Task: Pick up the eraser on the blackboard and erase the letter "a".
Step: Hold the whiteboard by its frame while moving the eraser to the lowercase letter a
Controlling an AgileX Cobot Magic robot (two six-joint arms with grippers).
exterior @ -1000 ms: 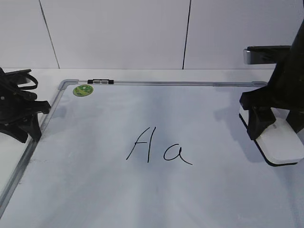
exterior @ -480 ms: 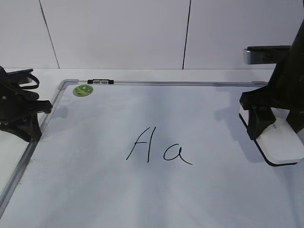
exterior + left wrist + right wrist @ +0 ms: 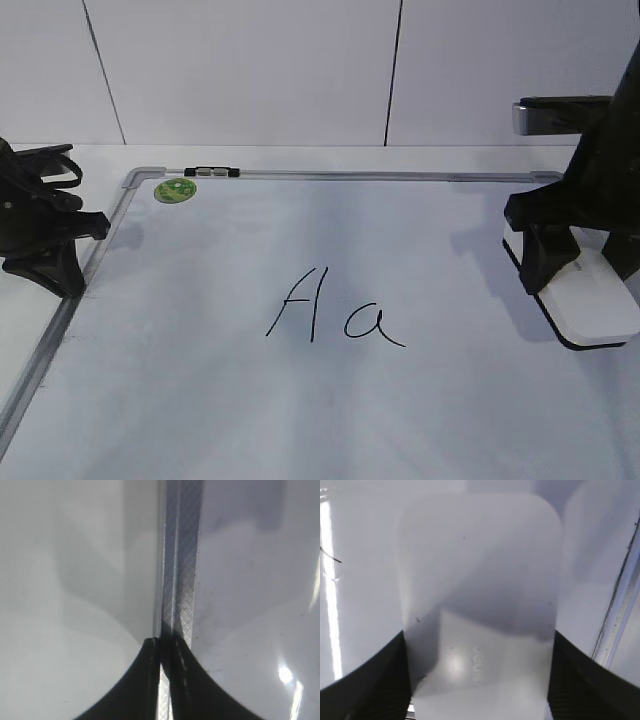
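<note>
The eraser (image 3: pixel 590 305), a white rounded-rectangular block on a thin black base, lies flat at the right edge of the blackboard (image 3: pixel 300 420), its long axis running from far-left to near-right, the free end pointing toward the near right. The right gripper (image 3: pixel 578 262) stands over its far end, one black finger (image 3: pixel 545 262) against its left side. The board is glossy white with a silver-grey frame; a round green sticker (image 3: pixel 174 190) sits at the far-left corner. At mid-board a capital "A" (image 3: pixel 298 303) stands just left of the letter "a" (image 3: pixel 372 325), thin black strokes. The left gripper (image 3: pixel 50 250) rests at the board's left frame.

In the left wrist view, its dark fingers are together, tips over the crosshatched metal frame (image 3: pixel 182 570).

In the right wrist view, ribbed black fingers (image 3: pixel 382 682) press both long sides of the smooth eraser (image 3: pixel 480 595), faint raised lettering near its close end.
</note>
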